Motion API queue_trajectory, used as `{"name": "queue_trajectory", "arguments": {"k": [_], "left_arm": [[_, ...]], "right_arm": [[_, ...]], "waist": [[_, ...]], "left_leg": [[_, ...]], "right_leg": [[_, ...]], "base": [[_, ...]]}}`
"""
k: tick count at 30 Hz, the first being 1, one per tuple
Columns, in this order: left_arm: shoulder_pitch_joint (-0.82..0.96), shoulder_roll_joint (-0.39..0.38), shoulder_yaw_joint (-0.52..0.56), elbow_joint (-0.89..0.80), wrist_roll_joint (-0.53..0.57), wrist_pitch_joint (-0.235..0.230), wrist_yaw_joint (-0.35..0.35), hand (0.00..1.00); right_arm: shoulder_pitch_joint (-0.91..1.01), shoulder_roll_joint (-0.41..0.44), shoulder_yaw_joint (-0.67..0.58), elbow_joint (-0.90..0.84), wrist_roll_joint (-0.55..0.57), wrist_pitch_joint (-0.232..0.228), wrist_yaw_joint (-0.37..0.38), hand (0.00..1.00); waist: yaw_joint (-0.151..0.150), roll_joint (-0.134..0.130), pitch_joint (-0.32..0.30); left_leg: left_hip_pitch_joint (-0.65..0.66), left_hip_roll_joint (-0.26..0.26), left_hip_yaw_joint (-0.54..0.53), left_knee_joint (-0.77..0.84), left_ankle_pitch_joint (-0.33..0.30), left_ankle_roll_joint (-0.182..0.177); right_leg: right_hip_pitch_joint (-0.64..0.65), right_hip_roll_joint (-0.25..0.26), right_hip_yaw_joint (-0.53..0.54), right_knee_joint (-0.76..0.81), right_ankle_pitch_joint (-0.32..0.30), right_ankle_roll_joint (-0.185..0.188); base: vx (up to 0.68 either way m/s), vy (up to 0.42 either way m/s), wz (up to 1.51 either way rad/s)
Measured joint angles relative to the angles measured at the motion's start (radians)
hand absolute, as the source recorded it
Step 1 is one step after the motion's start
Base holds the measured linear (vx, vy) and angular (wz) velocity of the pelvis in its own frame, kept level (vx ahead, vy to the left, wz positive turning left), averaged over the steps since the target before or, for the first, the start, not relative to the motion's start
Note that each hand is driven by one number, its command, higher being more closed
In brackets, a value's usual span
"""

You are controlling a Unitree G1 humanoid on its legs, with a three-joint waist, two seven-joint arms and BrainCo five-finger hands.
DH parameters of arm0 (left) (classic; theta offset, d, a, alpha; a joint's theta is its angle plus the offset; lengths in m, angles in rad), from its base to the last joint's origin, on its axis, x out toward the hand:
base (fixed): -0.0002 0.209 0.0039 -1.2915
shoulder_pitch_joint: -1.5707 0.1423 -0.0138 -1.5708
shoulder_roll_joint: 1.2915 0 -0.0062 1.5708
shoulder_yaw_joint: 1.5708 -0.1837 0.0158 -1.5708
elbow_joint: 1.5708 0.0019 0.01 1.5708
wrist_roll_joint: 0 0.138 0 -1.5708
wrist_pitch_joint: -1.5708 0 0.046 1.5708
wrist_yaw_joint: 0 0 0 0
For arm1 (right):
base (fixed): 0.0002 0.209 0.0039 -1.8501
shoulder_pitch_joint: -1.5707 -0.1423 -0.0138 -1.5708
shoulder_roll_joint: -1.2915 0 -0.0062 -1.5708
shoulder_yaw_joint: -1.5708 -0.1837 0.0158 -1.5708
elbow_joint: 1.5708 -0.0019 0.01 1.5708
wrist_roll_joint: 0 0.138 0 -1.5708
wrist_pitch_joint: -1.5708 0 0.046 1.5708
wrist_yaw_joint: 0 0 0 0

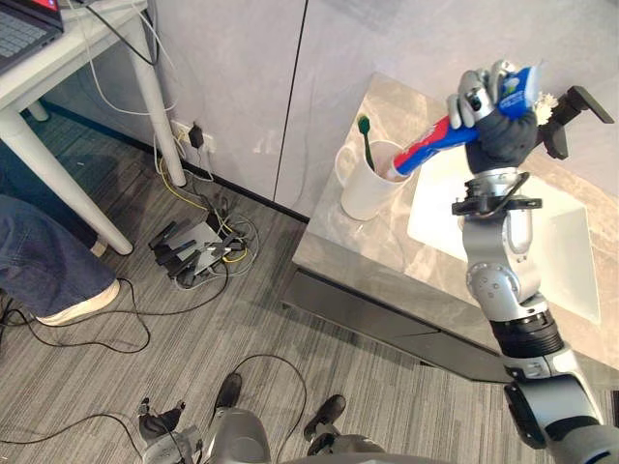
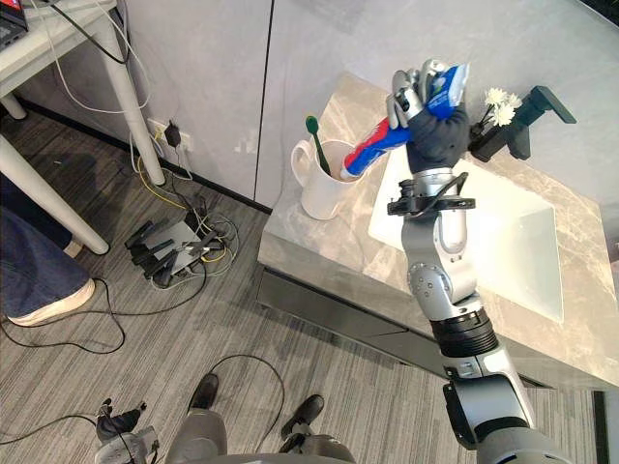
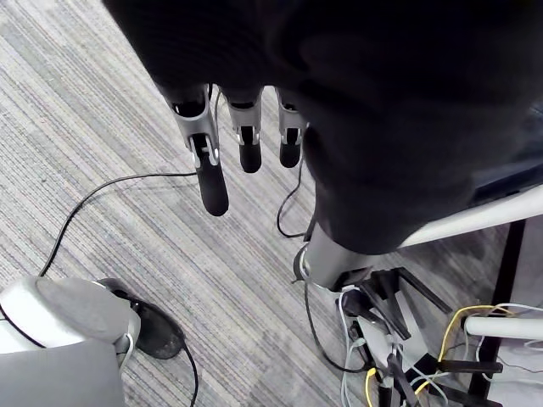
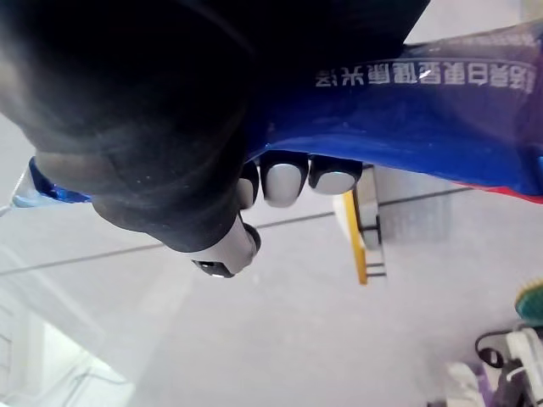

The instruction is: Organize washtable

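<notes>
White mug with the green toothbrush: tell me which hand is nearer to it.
Right. The right hand holds a toothpaste tube beside the mug, cap end at its rim; the left hand hangs over the floor, far off.

Grey wall [image 1: 242, 87], striped carpet [image 1: 193, 338], white desk [image 1: 58, 60]

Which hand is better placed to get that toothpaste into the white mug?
The right hand: its fingers are curled round the toothpaste tube, whose lower end is at the mouth of the mug. The left hand hangs open above the floor.
</notes>
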Motion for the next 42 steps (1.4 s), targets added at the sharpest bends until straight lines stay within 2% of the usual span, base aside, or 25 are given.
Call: {"name": "queue_trajectory", "arguments": {"k": [2, 6, 13, 20, 30, 35, 42], "left_arm": [[0.001, 0.001, 0.000, 0.000, -0.001, 0.000, -0.002, 0.00], [0.001, 0.002, 0.000, -0.001, -0.003, -0.001, -0.018, 0.00], [0.001, 0.018, 0.000, -0.002, -0.006, -0.005, -0.019, 0.00], [0.001, 0.019, -0.001, -0.003, -0.014, -0.007, -0.028, 0.00], [0.001, 0.020, -0.001, -0.002, -0.014, -0.007, -0.040, 0.00], [0.000, 0.026, -0.001, -0.002, -0.014, -0.007, -0.039, 0.00], [-0.002, 0.027, -0.001, -0.002, -0.014, -0.008, -0.039, 0.00]], "right_arm": [[-0.050, -0.046, -0.017, 0.043, 0.002, -0.006, -0.019, 1.00], [-0.096, -0.071, -0.035, 0.053, 0.003, -0.038, -0.038, 1.00], [-0.126, -0.071, -0.033, 0.121, 0.004, -0.037, -0.038, 1.00], [-0.158, -0.071, -0.028, 0.166, 0.015, -0.035, -0.039, 1.00], [-0.196, -0.071, -0.026, 0.166, 0.024, -0.035, -0.039, 1.00], [-0.207, -0.071, -0.026, 0.157, 0.024, -0.035, -0.039, 1.00], [-0.215, -0.071, -0.026, 0.062, 0.023, -0.042, -0.038, 1.00]], "waist": [[0.000, 0.000, 0.000], [-0.001, -0.002, -0.001], [0.003, -0.028, -0.001], [0.003, -0.030, -0.001], [0.003, -0.032, -0.001], [0.003, -0.053, 0.005], [-0.001, -0.054, 0.006]], "left_leg": [[0.000, 0.001, 0.000, 0.001, 0.000, 0.000], [0.000, 0.001, 0.001, 0.000, 0.000, 0.000], [-0.003, 0.001, 0.001, 0.001, 0.000, 0.000], [-0.008, 0.001, 0.000, 0.002, 0.000, 0.000], [-0.012, 0.002, 0.003, 0.003, 0.000, 0.000], [-0.011, 0.007, 0.017, 0.012, -0.006, -0.005], [-0.010, 0.020, 0.037, 0.035, -0.025, -0.009]], "right_leg": [[0.000, 0.001, 0.001, 0.000, 0.000, 0.000], [-0.001, 0.001, 0.002, 0.000, 0.000, 0.000], [-0.003, 0.001, 0.001, 0.000, 0.000, 0.000], [-0.007, 0.001, 0.001, 0.000, 0.000, 0.000], [-0.013, 0.003, 0.005, 0.000, 0.001, -0.001], [-0.018, 0.006, 0.021, 0.000, 0.004, -0.005], [-0.022, 0.019, 0.044, 0.000, 0.006, -0.007]], "base": [[0.00, 0.000, 0.00], [0.00, 0.000, 0.00], [0.00, 0.000, 0.00], [0.00, 0.000, 0.00], [0.00, 0.000, -0.01], [0.00, 0.001, -0.09], [0.01, 0.008, -0.11]]}}
